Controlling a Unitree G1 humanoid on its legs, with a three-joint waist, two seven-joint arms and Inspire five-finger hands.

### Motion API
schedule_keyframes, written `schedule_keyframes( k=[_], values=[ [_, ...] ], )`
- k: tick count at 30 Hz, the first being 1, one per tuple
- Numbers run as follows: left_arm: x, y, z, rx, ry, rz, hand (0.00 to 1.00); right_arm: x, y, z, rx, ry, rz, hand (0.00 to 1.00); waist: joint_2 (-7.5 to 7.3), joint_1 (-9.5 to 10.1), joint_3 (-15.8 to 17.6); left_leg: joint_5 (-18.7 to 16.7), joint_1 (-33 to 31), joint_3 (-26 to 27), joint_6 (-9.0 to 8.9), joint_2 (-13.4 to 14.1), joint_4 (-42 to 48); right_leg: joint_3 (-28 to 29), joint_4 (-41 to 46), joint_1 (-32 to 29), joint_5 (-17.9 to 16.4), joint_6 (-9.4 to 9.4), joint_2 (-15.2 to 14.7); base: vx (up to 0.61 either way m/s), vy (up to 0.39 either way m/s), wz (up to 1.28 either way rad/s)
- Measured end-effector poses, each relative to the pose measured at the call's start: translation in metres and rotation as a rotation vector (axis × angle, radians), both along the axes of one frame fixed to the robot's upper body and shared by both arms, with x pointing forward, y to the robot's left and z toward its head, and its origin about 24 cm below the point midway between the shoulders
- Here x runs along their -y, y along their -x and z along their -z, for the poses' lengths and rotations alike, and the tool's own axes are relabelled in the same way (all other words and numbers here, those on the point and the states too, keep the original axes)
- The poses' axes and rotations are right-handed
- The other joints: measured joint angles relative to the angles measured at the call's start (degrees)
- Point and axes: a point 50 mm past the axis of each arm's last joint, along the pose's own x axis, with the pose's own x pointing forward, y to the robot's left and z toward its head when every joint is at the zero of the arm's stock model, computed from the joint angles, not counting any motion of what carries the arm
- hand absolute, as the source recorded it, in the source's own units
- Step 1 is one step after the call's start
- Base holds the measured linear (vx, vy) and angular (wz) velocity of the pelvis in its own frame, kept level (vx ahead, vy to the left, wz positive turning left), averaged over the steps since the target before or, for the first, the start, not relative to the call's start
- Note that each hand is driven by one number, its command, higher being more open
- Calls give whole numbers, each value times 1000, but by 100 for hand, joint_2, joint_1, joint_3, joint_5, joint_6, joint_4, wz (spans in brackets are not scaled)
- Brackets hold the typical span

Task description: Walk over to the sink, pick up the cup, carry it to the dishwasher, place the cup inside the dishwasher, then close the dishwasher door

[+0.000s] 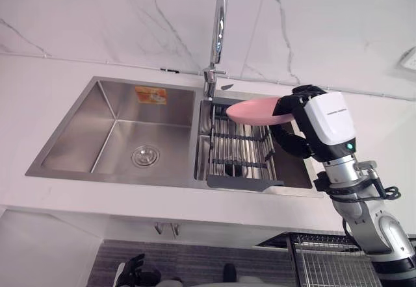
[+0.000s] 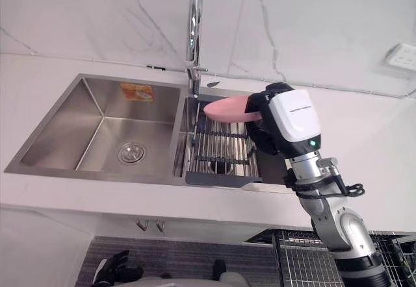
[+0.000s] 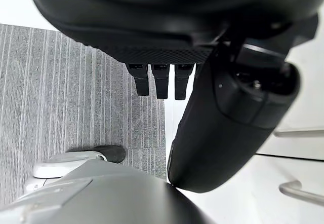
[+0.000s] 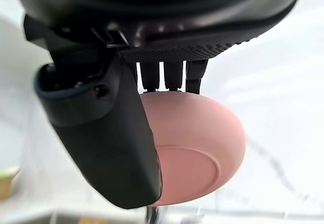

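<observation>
The right hand (image 4: 162, 16) is clenched around a pink, smooth, round-bodied cup (image 1: 253, 110). In the right wrist view its thick dark thumb (image 4: 106, 143) lies across one side of the cup, and its fingers (image 4: 172, 77) curl over the opposite side, so the cup is pinched between them with its flat base facing outward. The cup is held on its side over the far end of a dark-framed steel drying rack (image 1: 240, 147). That rack sits in the right basin of a stainless steel double sink (image 1: 78, 137). The cup is just right of the base of a tall chrome faucet (image 1: 218, 34), and I cannot tell whether it touches the rack.

The left hand (image 1: 133, 273) hangs low at the near left, above a grey striped floor (image 3: 61, 92). Its fingers (image 3: 163, 82) are straight and relaxed, and it holds nothing.

A wire dishwasher rack (image 1: 331, 261) shows at the near right, below the white countertop (image 1: 52, 73).
</observation>
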Motion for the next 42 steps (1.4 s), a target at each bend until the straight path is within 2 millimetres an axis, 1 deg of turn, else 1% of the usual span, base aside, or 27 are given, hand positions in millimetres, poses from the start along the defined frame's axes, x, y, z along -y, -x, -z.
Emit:
schedule_keyframes(
  k=[3,7,12,14,16,18,21,23,24,26,27,29,30,31,32,33,34,35,36,37,39,40,41,42],
  values=[
    [2,2,1,-14,10,0,90,3,7,3,3,-44,31,30,46,-27,-68,-2,40,55,2,6,-33,53,-2,1,1,-1,10,-21,0,-10],
    [2,4,2,-24,12,-2,90,4,13,16,-37,-100,66,30,79,-122,-80,-1,82,110,2,26,-76,102,-19,2,9,-10,35,-23,-11,-6],
    [7,2,3,-30,23,21,90,11,24,30,-87,-155,129,30,197,-170,-123,-20,52,100,-21,40,-60,96,-44,1,8,-11,45,0,0,0],
    [8,-1,3,-27,28,25,90,14,27,30,-86,-166,154,30,239,-201,-101,-90,-21,96,-14,48,52,81,-46,-4,4,-15,51,-20,-8,4],
    [10,-5,3,-16,30,30,90,15,31,26,-66,-176,165,30,320,-223,-105,-366,-333,109,-14,97,518,107,-26,-116,-4,-28,113,-29,-10,-8],
    [13,-8,3,-8,36,34,90,13,33,21,-39,-177,155,30,402,-241,-100,-564,-586,115,-28,146,917,199,12,-247,7,-43,188,-5,-8,-25],
    [15,-11,3,-2,39,43,90,12,33,19,-27,-177,149,30,462,-263,-99,-683,-667,168,-33,194,1216,440,70,-363,24,-64,297,33,3,-48],
    [15,-10,3,-3,39,45,90,12,32,20,-31,-179,157,30,467,-291,-98,-785,-643,465,-14,242,1284,747,125,-486,50,-75,395,18,32,-68],
    [15,-10,3,-3,39,45,90,13,32,20,-32,-179,160,30,467,-300,-98,-804,-633,530,-17,249,1284,842,138,-521,63,-70,416,7,39,-91],
    [15,-10,3,-4,39,44,90,14,31,21,-40,-186,177,30,464,-295,-95,-868,-573,928,-1,260,1274,1303,278,-745,102,-39,512,-8,40,-102],
    [15,-9,3,-4,39,44,90,14,30,22,-44,-186,180,30,464,-294,-95,-889,-563,1032,21,259,1275,1428,318,-813,116,-22,537,-28,48,-114],
    [14,-5,3,-10,25,24,90,16,25,26,-61,-182,202,30,447,-298,-18,-937,-493,1388,85,183,1276,1915,491,-1028,173,44,616,-49,60,-112],
    [14,-7,3,-4,23,24,90,17,23,27,-65,-181,211,30,435,-304,44,-949,-477,1445,101,154,1294,1982,559,-1073,181,57,621,-90,63,-93],
    [13,-9,2,5,21,24,90,19,20,30,-77,-172,234,30,405,-312,133,-987,-483,1616,152,118,1370,1953,713,-1209,209,56,662,-139,59,-83],
    [13,-11,2,15,27,10,90,20,17,34,-95,-165,250,30,423,-282,187,-971,-501,1860,211,198,1391,1725,589,-1247,269,-321,594,-168,38,-76],
    [14,-13,1,21,27,7,90,20,15,34,-99,-165,252,30,455,-275,247,-939,-508,1979,273,244,1364,1312,848,-1305,162,-479,524,-234,22,-69],
    [12,-14,1,27,23,2,90,18,13,35,-108,-159,251,30,433,-285,343,-932,-433,2227,282,282,1302,411,1834,-1545,-357,-597,291,-180,7,-42],
    [11,-14,1,26,19,2,90,18,13,36,-113,-155,250,30,421,-295,350,-932,-399,2328,282,285,1278,161,2149,-1555,-573,-559,174,-148,13,-45],
    [9,-14,1,18,13,1,90,17,13,36,-113,-139,249,30,409,-312,349,-932,-374,2420,282,285,1283,-122,2504,-1483,-916,-541,10,-74,-18,-41],
    [7,-13,1,11,7,0,90,15,12,36,-110,-131,241,30,398,-285,325,-932,-382,2543,282,301,1287,-287,2582,-1346,-1174,-467,-88,-64,-42,-44],
    [3,-12,0,7,-3,0,90,13,12,36,-108,-118,231,30,387,-282,319,-931,-397,2623,277,313,1302,-405,2444,-1172,-1367,-345,-153,-35,-107,-40],
    [0,-7,0,-14,-20,-10,90,13,13,39,-124,-111,226,30,449,-297,271,-925,-490,2602,181,375,1395,-408,1826,-1006,-1227,-128,-25,3,-123,-41],
    [0,-4,1,-25,-22,-15,90,14,13,40,-133,-109,233,30,494,-290,242,-919,-521,2527,167,398,1377,-379,1619,-954,-1105,-151,68,16,-96,-66],
    [-3,3,2,-41,-28,-22,90,14,14,42,-142,-104,240,30,540,-260,208,-853,-527,2422,106,461,1310,-245,1254,-870,-888,-193,226,30,-75,-62]
  ],
)
